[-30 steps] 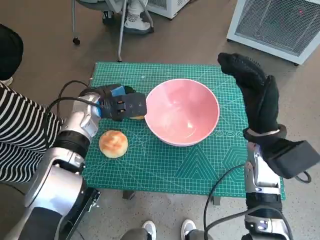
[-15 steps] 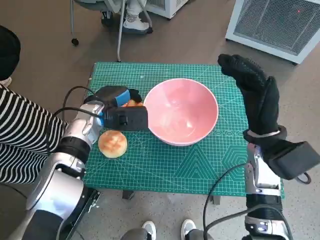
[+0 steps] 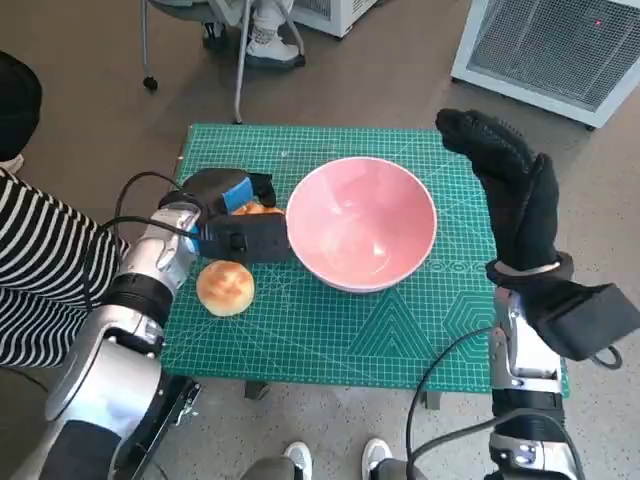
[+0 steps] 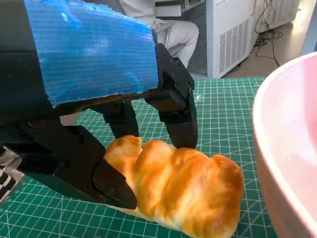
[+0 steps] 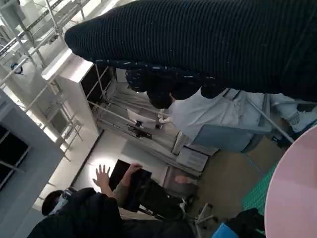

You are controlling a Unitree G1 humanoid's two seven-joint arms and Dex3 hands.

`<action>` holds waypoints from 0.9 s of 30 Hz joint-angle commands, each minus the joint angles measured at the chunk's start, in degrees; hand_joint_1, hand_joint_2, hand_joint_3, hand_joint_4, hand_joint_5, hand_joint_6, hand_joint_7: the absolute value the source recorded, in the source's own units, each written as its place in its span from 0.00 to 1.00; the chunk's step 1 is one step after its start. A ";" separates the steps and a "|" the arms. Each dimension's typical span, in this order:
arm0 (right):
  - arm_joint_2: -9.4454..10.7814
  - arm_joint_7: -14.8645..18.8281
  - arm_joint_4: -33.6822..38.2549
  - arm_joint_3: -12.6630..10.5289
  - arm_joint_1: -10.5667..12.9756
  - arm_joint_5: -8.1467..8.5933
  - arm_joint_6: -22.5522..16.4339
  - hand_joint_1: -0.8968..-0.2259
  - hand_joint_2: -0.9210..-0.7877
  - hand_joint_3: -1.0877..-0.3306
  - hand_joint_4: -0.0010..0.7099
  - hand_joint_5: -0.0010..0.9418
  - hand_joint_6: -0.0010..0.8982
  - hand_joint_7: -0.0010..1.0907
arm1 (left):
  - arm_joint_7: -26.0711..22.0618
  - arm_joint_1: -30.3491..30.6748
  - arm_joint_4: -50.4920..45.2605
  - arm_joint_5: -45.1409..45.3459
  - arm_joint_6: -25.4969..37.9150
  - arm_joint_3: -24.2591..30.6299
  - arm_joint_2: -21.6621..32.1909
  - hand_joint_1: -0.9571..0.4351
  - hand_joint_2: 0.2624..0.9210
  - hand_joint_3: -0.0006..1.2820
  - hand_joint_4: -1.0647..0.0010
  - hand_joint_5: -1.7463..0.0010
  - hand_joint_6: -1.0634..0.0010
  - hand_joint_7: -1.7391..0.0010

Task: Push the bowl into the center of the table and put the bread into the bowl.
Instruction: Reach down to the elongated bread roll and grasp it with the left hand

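Left hand (image 3: 232, 222) drawn back slightly, gripping bread (image 4: 173, 186) beside bowl (image 3: 362, 222), right hand (image 3: 505, 175) raised, empty

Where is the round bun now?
In the head view, the round bun lies on the green mat near its left front edge, below the left hand.

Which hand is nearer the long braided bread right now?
Left. The left hand has its fingers around the braided bread beside the bowl; the right hand is raised to the right of the bowl.

A lab: white equipment cabinets (image 3: 545, 45) and metal racks (image 5: 29, 54).
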 commanded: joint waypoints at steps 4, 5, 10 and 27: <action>0.30 0.43 0.13 -0.01 1.92 0.90 0.43 0.15 0.00 0.45 0.31 0.00 0.10 0.50 | 0.80 0.45 0.16 -0.48 -0.27 1.07 1.64 0.69 1.00 0.06 0.36 0.31 0.42 0.34; 0.27 0.50 0.13 -0.01 1.94 0.95 0.42 0.15 0.00 0.45 0.31 0.00 0.10 0.49 | 0.82 0.35 0.07 -0.66 -0.39 1.32 1.91 0.69 1.00 0.06 0.36 0.31 0.42 0.34; 0.22 0.71 0.21 -0.02 2.04 1.08 0.35 0.15 0.00 0.45 0.30 0.00 0.09 0.49 | 1.11 -0.09 -0.32 -1.20 -0.89 2.25 3.06 0.69 1.00 0.05 0.35 0.33 0.41 0.34; -0.27 1.78 0.55 -0.15 2.20 1.60 0.45 0.16 0.00 0.42 0.27 0.00 0.07 0.48 | 5.85 -2.14 -8.18 -5.20 -6.20 9.07 8.12 0.69 1.00 0.02 0.28 0.39 0.39 0.33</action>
